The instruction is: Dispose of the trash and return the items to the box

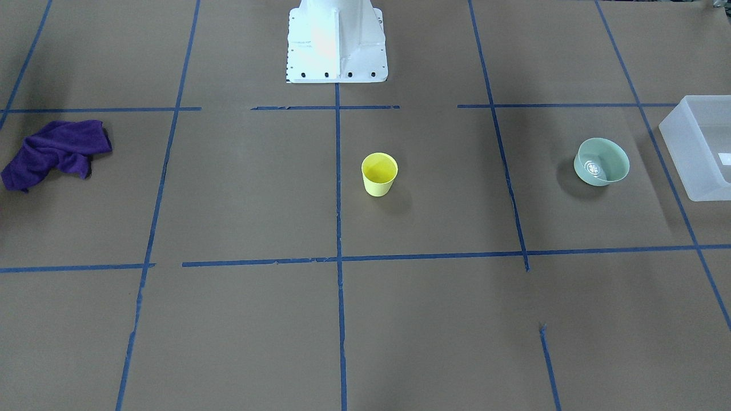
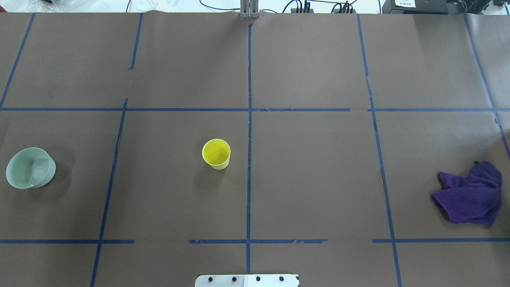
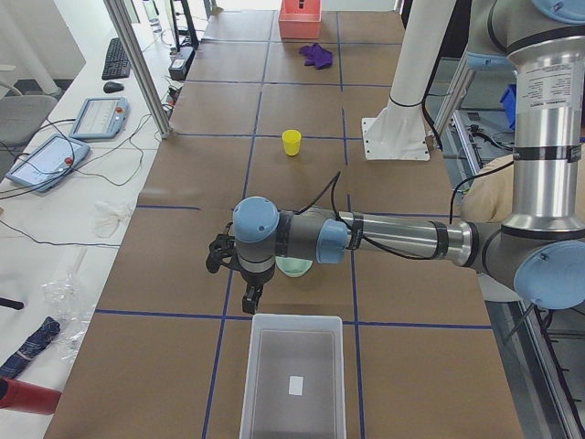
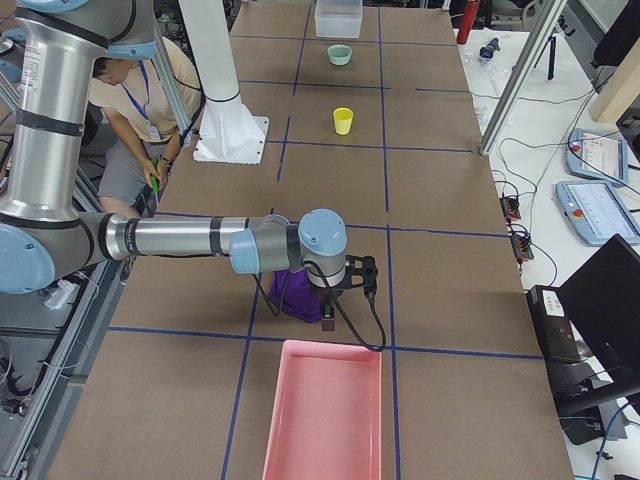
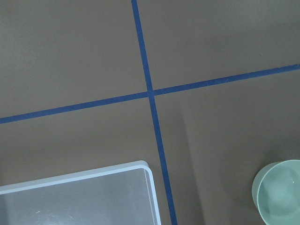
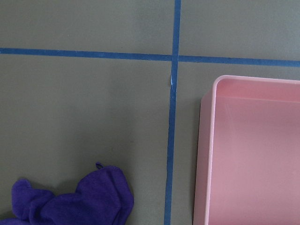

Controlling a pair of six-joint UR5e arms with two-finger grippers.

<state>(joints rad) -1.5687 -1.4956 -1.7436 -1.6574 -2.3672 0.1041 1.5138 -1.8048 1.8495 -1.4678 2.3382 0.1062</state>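
Note:
The yellow cup (image 1: pixel 379 174) stands upright near the table's middle and also shows in the overhead view (image 2: pixel 216 154). The mint-green bowl (image 1: pixel 601 162) sits on the robot's left side (image 2: pixel 30 168), close to the frosted-white box (image 1: pixel 694 154). In the exterior left view my left gripper (image 3: pixel 249 297) hangs above the table between the bowl (image 3: pixel 294 267) and the box (image 3: pixel 294 318); I cannot tell if it is open or shut. The left wrist view shows the box corner (image 5: pixel 93 171) and the bowl (image 5: pixel 279 193), no fingers. My right gripper (image 4: pixel 326 308) hangs by the purple cloth; its state cannot be told.
A crumpled purple cloth (image 1: pixel 54 151) lies on the robot's right side (image 2: pixel 470 193). A pink tray (image 4: pixel 323 410) stands just beyond it at the table's end and shows in the right wrist view (image 6: pixel 206 140). The white robot base (image 1: pixel 336 43) is at the table's edge.

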